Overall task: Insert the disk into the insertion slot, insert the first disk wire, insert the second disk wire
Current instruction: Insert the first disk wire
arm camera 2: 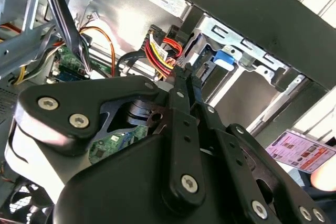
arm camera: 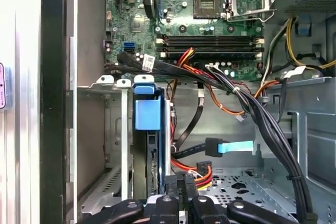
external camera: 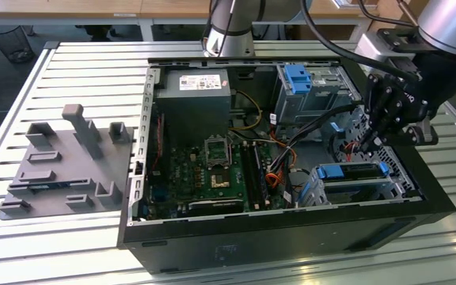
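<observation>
"Disk (external camera: 353, 171) in the exterior view: where was it?"
"Seated in the insertion slot (external camera: 323, 193), at the case's near corner on the exterior view's right, so the work had reached the wires. The gripper (external camera: 368, 142) hung just beyond it."
"And the second wrist view?"
"Jaws nearly closed, seemingly pinching the plug of the red-and-yellow power wire (arm camera 2: 160, 45), pointed toward the disk's end."
"First wrist view?"
"The blue data cable (arm camera: 236, 147) lay loose near the disk, unplugged."
</observation>
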### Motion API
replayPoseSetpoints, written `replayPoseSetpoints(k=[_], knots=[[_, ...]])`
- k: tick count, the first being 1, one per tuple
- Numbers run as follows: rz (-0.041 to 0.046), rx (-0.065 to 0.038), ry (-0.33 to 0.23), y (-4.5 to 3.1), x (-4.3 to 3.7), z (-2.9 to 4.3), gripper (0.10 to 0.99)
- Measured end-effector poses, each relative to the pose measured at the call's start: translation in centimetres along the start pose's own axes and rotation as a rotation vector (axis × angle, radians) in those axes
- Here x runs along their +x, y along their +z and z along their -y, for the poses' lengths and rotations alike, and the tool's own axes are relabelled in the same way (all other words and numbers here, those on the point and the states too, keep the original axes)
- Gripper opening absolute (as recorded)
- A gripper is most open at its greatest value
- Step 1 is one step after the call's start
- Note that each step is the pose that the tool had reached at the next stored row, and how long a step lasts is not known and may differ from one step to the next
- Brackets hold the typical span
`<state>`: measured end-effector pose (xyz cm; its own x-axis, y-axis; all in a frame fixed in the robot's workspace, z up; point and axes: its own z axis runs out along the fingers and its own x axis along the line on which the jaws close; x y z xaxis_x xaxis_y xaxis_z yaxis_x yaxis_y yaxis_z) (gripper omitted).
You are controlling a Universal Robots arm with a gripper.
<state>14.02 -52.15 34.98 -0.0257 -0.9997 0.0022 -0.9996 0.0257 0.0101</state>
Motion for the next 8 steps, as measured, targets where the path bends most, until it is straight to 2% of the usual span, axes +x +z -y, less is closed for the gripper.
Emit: replayPoseSetpoints(k=[3,8], knots=[[0.0006,0.004,-0.005,0.18,0.32,-0.11,0.165],[0.0019,0.005,-0.009,0.60,0.58,-0.18,0.165]])
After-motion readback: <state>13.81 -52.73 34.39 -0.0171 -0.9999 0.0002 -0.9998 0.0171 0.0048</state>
